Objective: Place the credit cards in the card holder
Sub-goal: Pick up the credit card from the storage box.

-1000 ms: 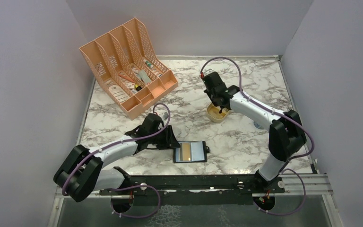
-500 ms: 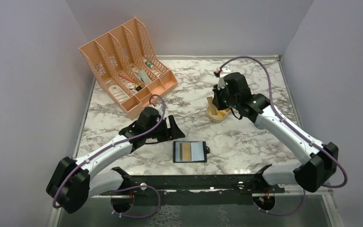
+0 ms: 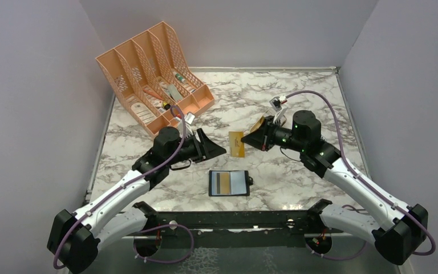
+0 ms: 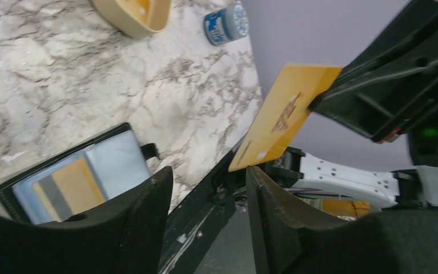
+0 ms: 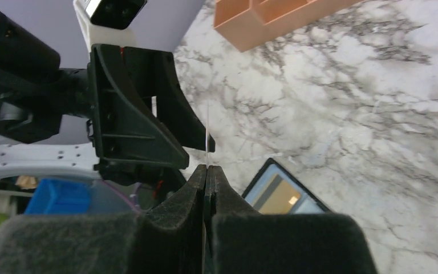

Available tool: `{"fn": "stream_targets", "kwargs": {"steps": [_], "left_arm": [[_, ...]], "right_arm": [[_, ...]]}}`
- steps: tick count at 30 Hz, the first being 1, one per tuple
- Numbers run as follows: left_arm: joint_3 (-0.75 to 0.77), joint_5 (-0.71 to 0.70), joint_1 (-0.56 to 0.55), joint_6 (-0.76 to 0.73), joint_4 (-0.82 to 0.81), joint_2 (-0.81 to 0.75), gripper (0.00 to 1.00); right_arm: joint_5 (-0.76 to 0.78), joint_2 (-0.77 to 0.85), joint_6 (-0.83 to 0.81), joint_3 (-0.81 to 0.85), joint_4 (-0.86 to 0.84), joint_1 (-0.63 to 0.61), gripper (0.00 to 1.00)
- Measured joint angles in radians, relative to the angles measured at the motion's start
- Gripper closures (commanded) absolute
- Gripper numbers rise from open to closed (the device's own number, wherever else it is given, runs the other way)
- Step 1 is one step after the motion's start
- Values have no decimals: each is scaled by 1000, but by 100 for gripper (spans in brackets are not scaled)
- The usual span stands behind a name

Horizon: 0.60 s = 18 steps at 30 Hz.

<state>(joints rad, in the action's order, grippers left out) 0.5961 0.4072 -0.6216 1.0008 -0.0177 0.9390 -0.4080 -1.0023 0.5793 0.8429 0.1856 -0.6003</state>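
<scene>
— Where is the tan-orange card (image 4: 285, 114) sitting?
— It's hanging in the air above the marble table (image 3: 296, 91), between the two arms. The right gripper (image 5: 206, 169) is pinching it by one end, with its fingers pressed flat together on it.
— And the left gripper (image 4: 208, 180)?
— It's gaping wide and carrying nothing. It's pointing at the card, which is hanging just beyond its fingertips.
— The card holder (image 3: 228, 183)?
— It's lying open and flat near the table's front edge, below both grippers and apart from them. It's showing a striped tan card (image 3: 223, 182) and an empty blue-grey sleeve (image 3: 239, 182) inside.
— What is differing from half a second ago?
— Back then the right gripper was dipping over the gold tin (image 4: 134, 14); now it's reaching leftward with the card. The left gripper has been lifting away from the card holder and turning toward the right one. The card holder is staying put.
</scene>
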Motion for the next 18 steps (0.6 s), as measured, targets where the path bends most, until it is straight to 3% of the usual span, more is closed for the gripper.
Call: {"fn": "stream_targets", "kwargs": {"steps": [4, 16, 18], "left_arm": [[-23, 32, 0, 53, -104, -29, 57], [-47, 74, 0, 120, -241, -58, 99], [-55, 77, 0, 127, -250, -61, 100]], "right_arm": [[-97, 12, 102, -58, -103, 0, 99], [-238, 12, 263, -154, -278, 0, 99], [-240, 11, 267, -159, -283, 0, 99]]}}
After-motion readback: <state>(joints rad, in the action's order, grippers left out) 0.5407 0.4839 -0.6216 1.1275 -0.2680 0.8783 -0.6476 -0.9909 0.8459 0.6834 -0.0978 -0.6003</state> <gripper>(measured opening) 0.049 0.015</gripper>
